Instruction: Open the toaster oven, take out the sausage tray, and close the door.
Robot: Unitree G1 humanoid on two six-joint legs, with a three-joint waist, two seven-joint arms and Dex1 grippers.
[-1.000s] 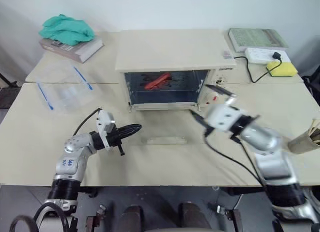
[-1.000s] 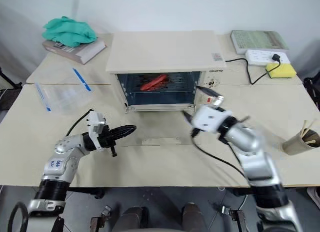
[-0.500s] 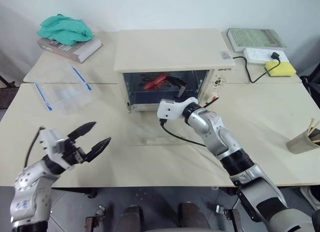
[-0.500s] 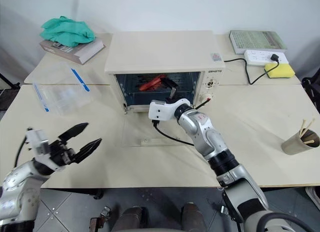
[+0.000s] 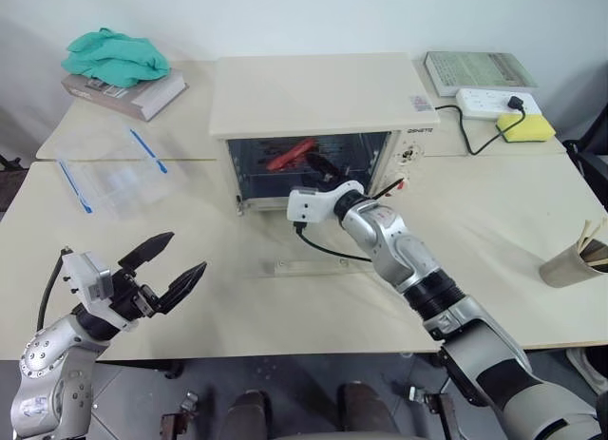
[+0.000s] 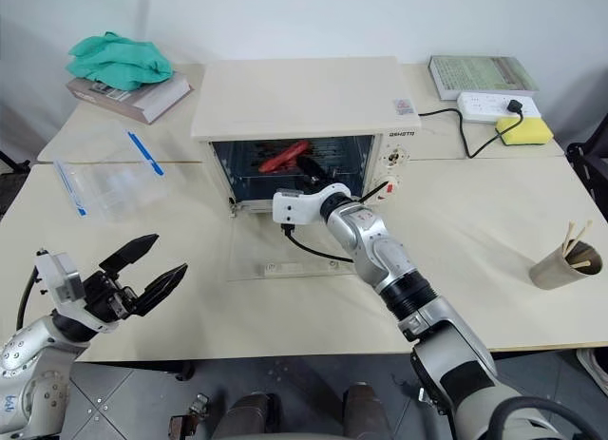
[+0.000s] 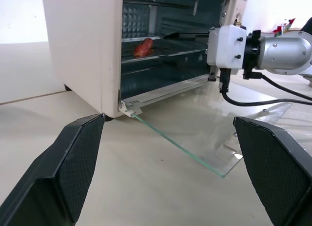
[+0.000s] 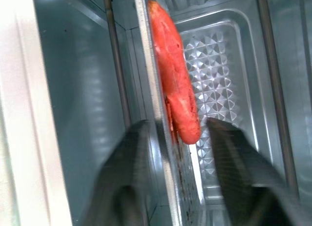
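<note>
My left gripper hangs over the near left of the table, its fingers spread wide with nothing between them. Beyond it lies a clear plastic box with blue clips. The door lies folded flat on the table before the toaster oven. My right gripper reaches into the oven's mouth, fingers narrowed to either side of the front rim of the sausage tray, which sits inside on its rack with the red sausage on it; I cannot tell whether the fingers have clamped the rim
</note>
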